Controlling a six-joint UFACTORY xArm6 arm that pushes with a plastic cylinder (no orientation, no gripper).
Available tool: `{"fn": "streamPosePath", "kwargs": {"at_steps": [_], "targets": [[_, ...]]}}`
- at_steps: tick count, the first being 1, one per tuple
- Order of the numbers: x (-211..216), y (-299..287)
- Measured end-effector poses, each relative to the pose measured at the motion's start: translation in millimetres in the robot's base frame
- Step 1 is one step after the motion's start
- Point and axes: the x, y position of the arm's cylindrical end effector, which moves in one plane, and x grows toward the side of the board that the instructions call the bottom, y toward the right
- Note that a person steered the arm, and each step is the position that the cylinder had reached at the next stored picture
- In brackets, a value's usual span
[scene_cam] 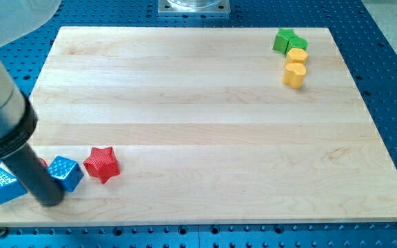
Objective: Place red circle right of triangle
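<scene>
- The red circle (41, 163) shows only as a thin red sliver at the desk's (198, 124) lower left, mostly hidden behind the dark rod; its round shape cannot be confirmed.
- It sits between the blue triangle (4, 184) and the blue cube (65, 172).
- My tip (49, 201) rests just below it, touching the cube's left side.
- A red star (102, 164) lies right of the cube.
- No pincer exists here, so no grip state.

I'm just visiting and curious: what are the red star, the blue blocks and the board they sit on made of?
The red star and the blue cube look like moulded or printed plastic: saturated colour and a fine ribbed, faintly glinting surface. The blue triangle looks the same, as far as it shows. The board appears to be pale wood, with grain lines and plank seams, and a smooth matte finish.
</scene>
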Motion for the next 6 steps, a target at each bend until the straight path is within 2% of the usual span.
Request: {"fn": "streamPosePath", "kwargs": {"at_steps": [1, 2, 3, 4, 5, 6], "targets": [[-41, 49], [-27, 40], [-77, 20], [-102, -28], [-63, -59], [-47, -59]]}}
